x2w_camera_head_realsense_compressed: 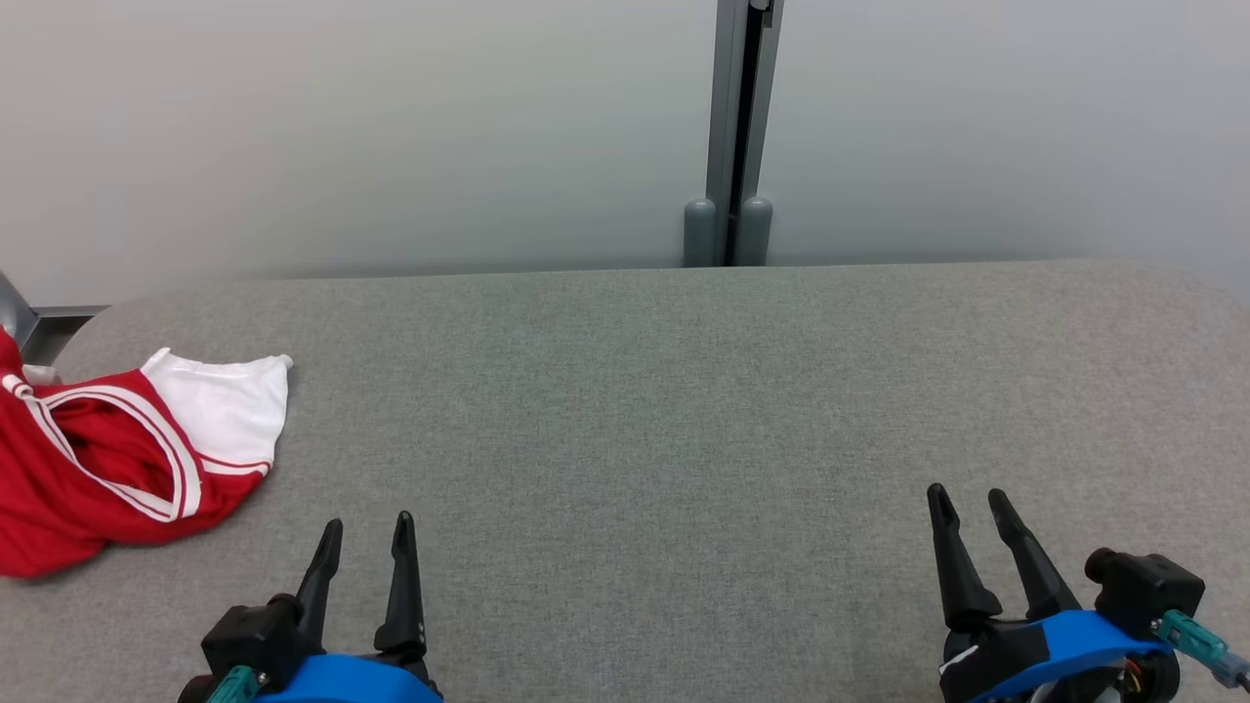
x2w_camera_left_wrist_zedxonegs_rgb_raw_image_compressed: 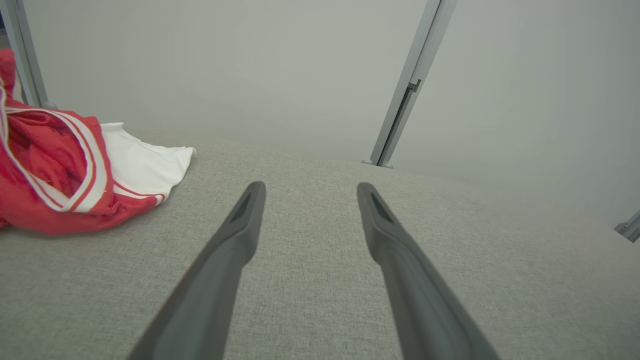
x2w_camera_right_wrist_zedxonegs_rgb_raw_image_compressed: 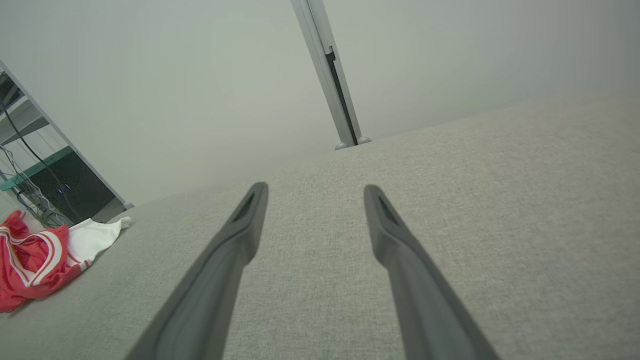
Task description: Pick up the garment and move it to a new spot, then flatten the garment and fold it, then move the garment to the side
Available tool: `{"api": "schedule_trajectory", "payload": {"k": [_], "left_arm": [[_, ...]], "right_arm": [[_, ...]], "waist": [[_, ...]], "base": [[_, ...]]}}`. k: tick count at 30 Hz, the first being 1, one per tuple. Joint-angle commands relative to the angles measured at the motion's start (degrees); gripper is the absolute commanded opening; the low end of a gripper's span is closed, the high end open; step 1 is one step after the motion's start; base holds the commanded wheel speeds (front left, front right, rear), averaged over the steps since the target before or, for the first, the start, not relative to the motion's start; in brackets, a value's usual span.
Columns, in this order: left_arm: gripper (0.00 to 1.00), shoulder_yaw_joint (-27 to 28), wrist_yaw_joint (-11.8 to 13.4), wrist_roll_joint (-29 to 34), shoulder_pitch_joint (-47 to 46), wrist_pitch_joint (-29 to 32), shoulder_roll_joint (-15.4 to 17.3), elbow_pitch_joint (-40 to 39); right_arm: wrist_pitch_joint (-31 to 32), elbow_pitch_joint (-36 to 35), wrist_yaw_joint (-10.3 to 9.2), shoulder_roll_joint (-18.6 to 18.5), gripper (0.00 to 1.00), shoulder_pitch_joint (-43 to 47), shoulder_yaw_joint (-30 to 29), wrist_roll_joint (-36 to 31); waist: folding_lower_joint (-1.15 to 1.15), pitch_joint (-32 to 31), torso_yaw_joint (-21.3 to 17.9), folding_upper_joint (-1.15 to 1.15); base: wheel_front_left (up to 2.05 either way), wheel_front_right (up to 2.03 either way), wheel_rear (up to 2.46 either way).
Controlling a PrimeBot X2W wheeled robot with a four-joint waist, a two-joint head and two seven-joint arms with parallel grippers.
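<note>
A crumpled red garment (x2w_camera_head_realsense_compressed: 107, 469) with white trim and a white panel lies at the far left of the grey cloth-covered table (x2w_camera_head_realsense_compressed: 635, 410). It also appears at upper left in the left wrist view, garment (x2w_camera_left_wrist_zedxonegs_rgb_raw_image_compressed: 60, 175), and at lower left in the right wrist view, garment (x2w_camera_right_wrist_zedxonegs_rgb_raw_image_compressed: 35, 260). My left gripper (x2w_camera_head_realsense_compressed: 368, 527) hovers open near the front edge, just right of the garment and apart from it, gripper (x2w_camera_left_wrist_zedxonegs_rgb_raw_image_compressed: 307, 192). Far to the right my right gripper (x2w_camera_head_realsense_compressed: 969, 498) is open with nothing between its fingers, gripper (x2w_camera_right_wrist_zedxonegs_rgb_raw_image_compressed: 315, 192).
A pale wall with a grey metal post (x2w_camera_head_realsense_compressed: 740, 137) stands directly behind the table's far edge. A rack with cables (x2w_camera_right_wrist_zedxonegs_rgb_raw_image_compressed: 30, 170) stands beyond the table's left end. The table's rounded left corner (x2w_camera_head_realsense_compressed: 88, 327) sits close to the garment.
</note>
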Motion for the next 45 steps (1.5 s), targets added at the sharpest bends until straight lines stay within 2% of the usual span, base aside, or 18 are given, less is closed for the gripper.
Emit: {"api": "schedule_trajectory", "payload": {"k": [1, 25, 45], "left_arm": [[1.0, -0.32, 0.27, 1.25, 0.57, -0.4, 0.62, -0.37], [1.0, -2.13, 2.18, 7.47, 2.03, -1.16, 1.53, -1.31], [1.0, -2.08, 2.95, 6.16, 1.58, -1.06, 2.08, -1.07]], "right_arm": [[-0.36, -0.54, 0.13, -0.47, 1.0, 0.67, -0.1, -1.45], [-1.44, -1.22, 0.17, -0.51, 1.0, 1.55, 0.42, -11.36], [-1.44, -1.49, 0.17, -0.5, 1.0, 2.12, 0.11, -11.36]], "waist": [[0.01, -0.07, 0.05, 0.0], [0.01, -0.45, -0.39, 0.0], [0.01, -0.41, -0.29, 0.0]], "base": [[0.0, 0.0, 0.0], [0.0, 0.0, 0.0], [0.0, 0.0, 0.0]]}}
